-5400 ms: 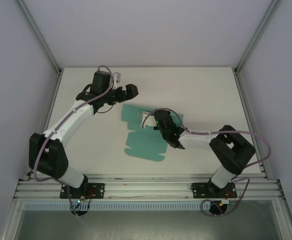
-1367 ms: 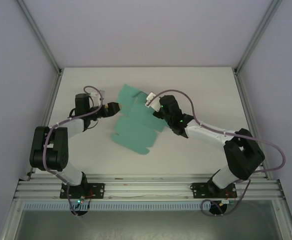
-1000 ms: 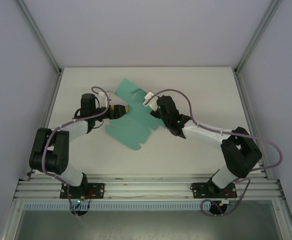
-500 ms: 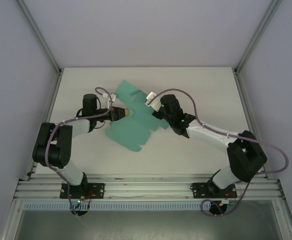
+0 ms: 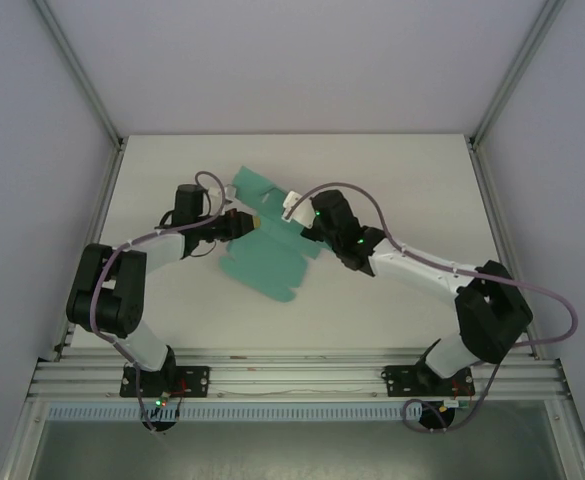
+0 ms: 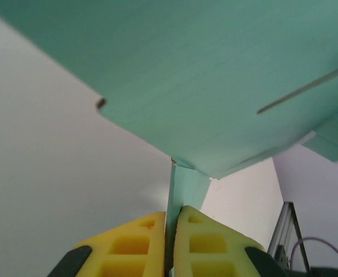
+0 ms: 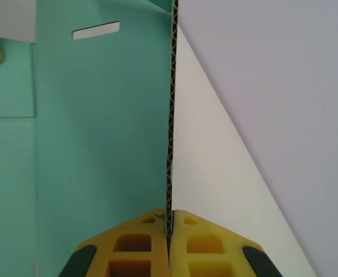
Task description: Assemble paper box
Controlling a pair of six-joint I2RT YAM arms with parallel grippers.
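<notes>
Paper box (image 5: 272,265) sheet, long axis slanting far-left to near-right.

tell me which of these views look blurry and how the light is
Left wrist: the paper box, very near the lens, looks soft. Right wrist: its pinched edge is crisp, corrugation showing, though the right hand looks softer. Top external: even diffuse light, no glare.

The paper box (image 5: 272,265) is teal-green, left gripper (image 6: 170,214) and right gripper (image 7: 170,213) yellow, table (image 5: 392,170) white.
</notes>
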